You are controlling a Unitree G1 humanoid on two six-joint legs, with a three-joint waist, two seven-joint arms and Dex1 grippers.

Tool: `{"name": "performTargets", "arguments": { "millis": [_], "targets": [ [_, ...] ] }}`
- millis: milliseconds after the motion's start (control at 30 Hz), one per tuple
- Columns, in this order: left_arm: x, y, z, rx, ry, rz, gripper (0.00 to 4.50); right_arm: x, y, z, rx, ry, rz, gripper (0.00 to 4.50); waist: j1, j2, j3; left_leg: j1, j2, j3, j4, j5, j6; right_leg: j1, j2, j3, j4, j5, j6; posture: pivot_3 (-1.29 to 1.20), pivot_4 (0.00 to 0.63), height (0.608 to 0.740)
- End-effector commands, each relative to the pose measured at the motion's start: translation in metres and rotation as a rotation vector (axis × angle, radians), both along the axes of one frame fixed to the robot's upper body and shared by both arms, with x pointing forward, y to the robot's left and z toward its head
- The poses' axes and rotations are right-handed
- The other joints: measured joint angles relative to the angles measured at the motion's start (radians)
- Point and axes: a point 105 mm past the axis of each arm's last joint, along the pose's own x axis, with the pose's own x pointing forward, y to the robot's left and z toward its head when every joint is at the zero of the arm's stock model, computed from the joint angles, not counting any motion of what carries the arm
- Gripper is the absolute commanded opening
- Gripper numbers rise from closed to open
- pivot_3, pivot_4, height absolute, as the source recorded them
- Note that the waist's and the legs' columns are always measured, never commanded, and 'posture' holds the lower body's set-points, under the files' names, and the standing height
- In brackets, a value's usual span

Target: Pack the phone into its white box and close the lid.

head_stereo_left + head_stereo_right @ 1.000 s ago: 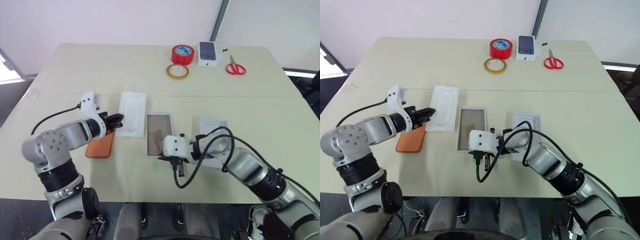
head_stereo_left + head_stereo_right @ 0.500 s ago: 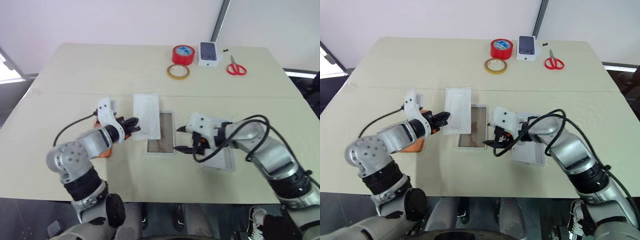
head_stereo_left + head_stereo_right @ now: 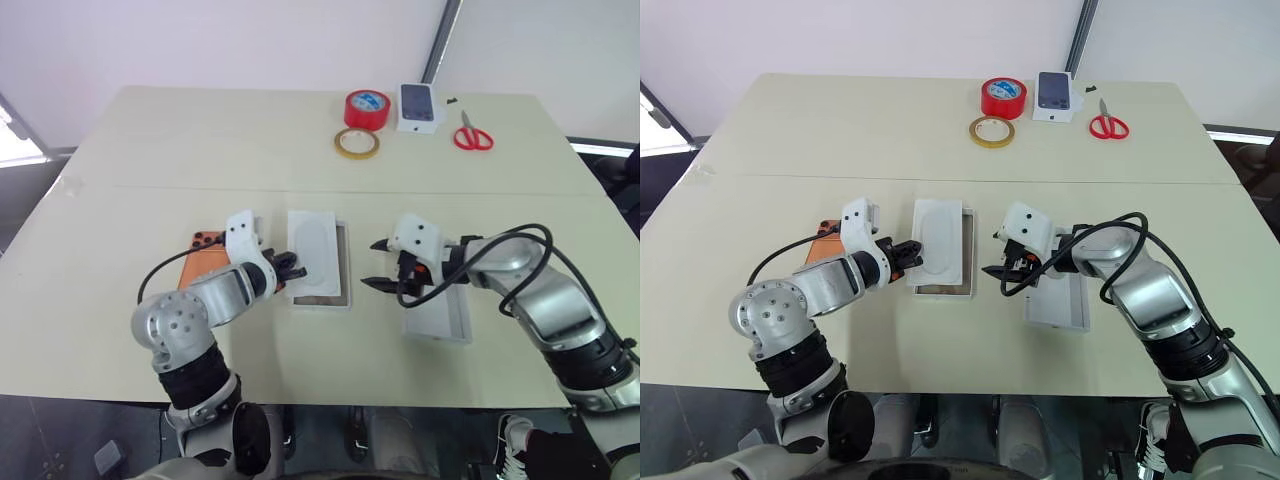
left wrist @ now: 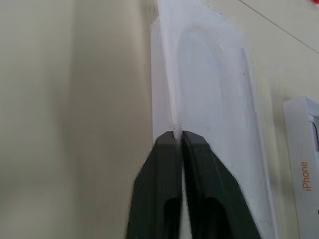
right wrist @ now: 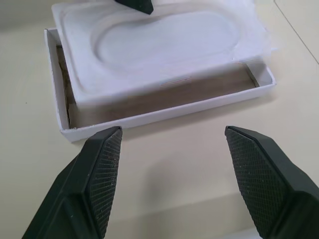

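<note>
The white box (image 3: 346,270) lies open at mid-table. A white moulded plastic insert (image 3: 317,252) sits over it and covers most of the tray. My left gripper (image 3: 293,266) is shut on the insert's left edge, and its fingertips (image 4: 172,138) pinch the thin rim. The orange phone (image 3: 204,256) lies flat just left of the box, partly hidden behind my left arm. To the right of the box, my right gripper (image 3: 376,264) is open with nothing between its fingers (image 5: 102,164). It points at the box's long side.
A white lid (image 3: 438,318) lies under my right forearm, right of the box. At the table's far side are a red tape roll (image 3: 366,108), a yellowish tape ring (image 3: 355,143), red scissors (image 3: 470,134) and a small white box (image 3: 418,107) with a dark phone picture.
My left gripper carried the insert rightward from beside the box to over it. My right gripper let go at the box's near end, opened and drew back to the right.
</note>
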Motion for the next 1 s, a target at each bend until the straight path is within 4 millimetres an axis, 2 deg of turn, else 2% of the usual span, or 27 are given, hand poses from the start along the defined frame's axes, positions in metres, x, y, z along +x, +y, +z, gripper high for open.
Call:
{"name": "performTargets", "arguments": {
  "millis": [33, 167, 200, 300, 400, 567, 733, 1000],
  "targets": [
    [-0.006, -0.010, 0.009, 0.003, -0.051, -0.064, 1.89, 0.004, 0.004, 0.010, 0.009, -0.055, 0.011, 3.49, 0.000, 0.000, 0.000, 0.000, 0.000, 0.000, 0.000, 0.000, 0.000, 0.000, 0.000, 0.000, 0.000, 0.000, 0.000, 0.00, 0.150, 0.740],
    [-0.009, -0.013, 0.012, -0.003, -0.070, -0.090, 4.05, 0.006, 0.006, 0.010, 0.011, -0.058, 0.009, 3.49, 0.000, 0.000, 0.000, 0.000, 0.000, 0.000, 0.000, 0.000, 0.000, 0.000, 0.000, 0.000, 0.000, 0.000, 0.000, 0.00, 0.150, 0.740],
    [-0.009, -0.012, 0.015, -0.009, -0.080, -0.096, 4.47, 0.007, 0.006, 0.010, 0.012, -0.061, 0.004, 3.49, 0.000, 0.000, 0.000, 0.000, 0.000, 0.000, 0.000, 0.000, 0.000, 0.000, 0.000, 0.000, 0.000, 0.000, 0.000, 0.00, 0.150, 0.740],
    [-0.009, -0.010, 0.025, -0.025, -0.128, -0.117, 4.47, 0.015, 0.009, 0.014, 0.032, -0.070, -0.028, 3.49, -0.001, 0.000, 0.000, 0.000, 0.000, 0.000, 0.000, 0.000, 0.000, 0.000, 0.000, 0.000, 0.000, 0.000, 0.000, 0.00, 0.150, 0.740],
    [-0.008, -0.003, 0.037, -0.020, -0.178, -0.127, 4.50, 0.026, 0.015, 0.020, 0.066, -0.077, -0.071, 2.71, -0.003, 0.000, 0.000, 0.000, 0.000, 0.000, 0.000, 0.000, 0.000, 0.000, 0.001, 0.000, 0.001, 0.000, 0.000, 0.00, 0.150, 0.740],
    [-0.007, 0.025, 0.045, 0.118, -0.242, -0.127, 4.50, 0.034, 0.039, 0.021, 0.097, -0.066, -0.077, 0.05, -0.004, 0.000, 0.000, 0.000, 0.000, 0.000, 0.000, 0.000, 0.000, 0.000, 0.001, 0.000, 0.001, 0.000, 0.000, 0.00, 0.150, 0.740],
    [-0.014, 0.063, 0.043, 0.345, -0.380, -0.169, 4.50, 0.049, 0.064, 0.012, 0.099, -0.077, -0.138, 0.05, -0.026, 0.001, 0.000, 0.001, 0.001, 0.000, -0.003, 0.001, -0.002, -0.002, 0.000, 0.000, 0.002, 0.000, 0.000, 0.00, 0.150, 0.740],
    [-0.038, 0.093, 0.024, 0.426, -0.423, -0.307, 4.50, 0.072, 0.091, -0.004, 0.076, -0.101, -0.219, 0.05, -0.030, 0.001, 0.000, -0.001, 0.000, 0.003, -0.010, 0.001, -0.008, -0.009, -0.006, 0.002, 0.001, 0.001, -0.002, 0.00, 0.150, 0.740]
  ]
}}
